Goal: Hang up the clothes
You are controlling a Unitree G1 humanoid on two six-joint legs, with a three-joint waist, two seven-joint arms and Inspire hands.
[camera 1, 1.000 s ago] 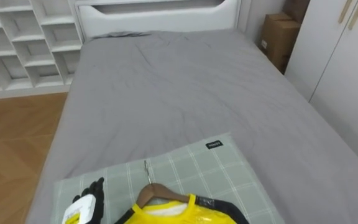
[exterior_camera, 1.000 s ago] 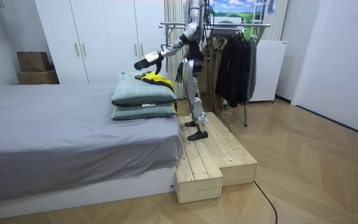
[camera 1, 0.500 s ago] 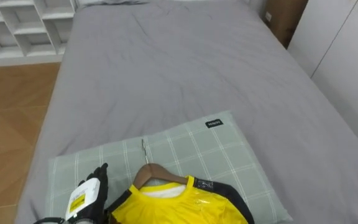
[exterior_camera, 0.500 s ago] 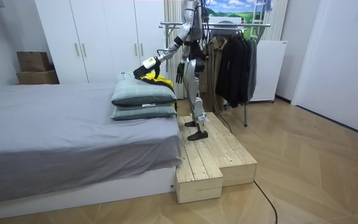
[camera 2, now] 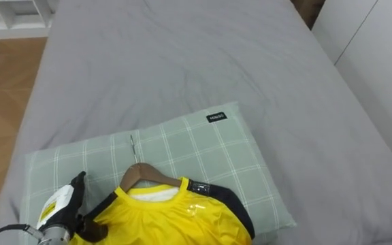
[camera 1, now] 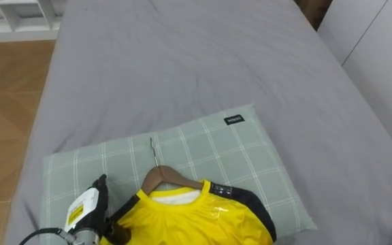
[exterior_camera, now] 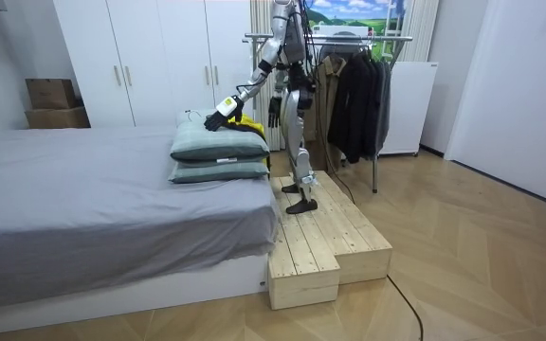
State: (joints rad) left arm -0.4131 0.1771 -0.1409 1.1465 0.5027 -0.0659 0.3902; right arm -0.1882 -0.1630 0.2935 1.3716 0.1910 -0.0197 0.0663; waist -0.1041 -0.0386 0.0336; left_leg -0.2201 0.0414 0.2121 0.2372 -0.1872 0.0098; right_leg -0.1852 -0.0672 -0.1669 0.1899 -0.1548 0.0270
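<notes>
A yellow shirt (camera 1: 196,221) with black trim lies on a wooden hanger (camera 1: 162,178), whose metal hook (camera 1: 153,151) points up the bed. Both rest on a green checked pillow (camera 1: 203,146), the upper of two stacked at the bed's near end (exterior_camera: 218,144). My left hand (camera 1: 87,209) lies low over the pillow, right beside the shirt's left shoulder, back upward, fingers straight and holding nothing. In the room view I stand on a wooden platform (exterior_camera: 320,237) at the bed's end, left arm stretched down to the pillow (exterior_camera: 218,112). My right hand (exterior_camera: 275,109) hangs at my side.
The grey bed (camera 1: 182,61) stretches away beyond the pillow, with wooden floor (camera 1: 5,102) on its left. Behind me stands a clothes rack (exterior_camera: 349,38) with dark garments (exterior_camera: 358,95) hanging on it. White wardrobes (exterior_camera: 150,57) line the wall.
My left arm has come down from above the pillow until the hand sits next to the shirt's shoulder. The eye view has tipped downward; shirt and hanger have not moved.
</notes>
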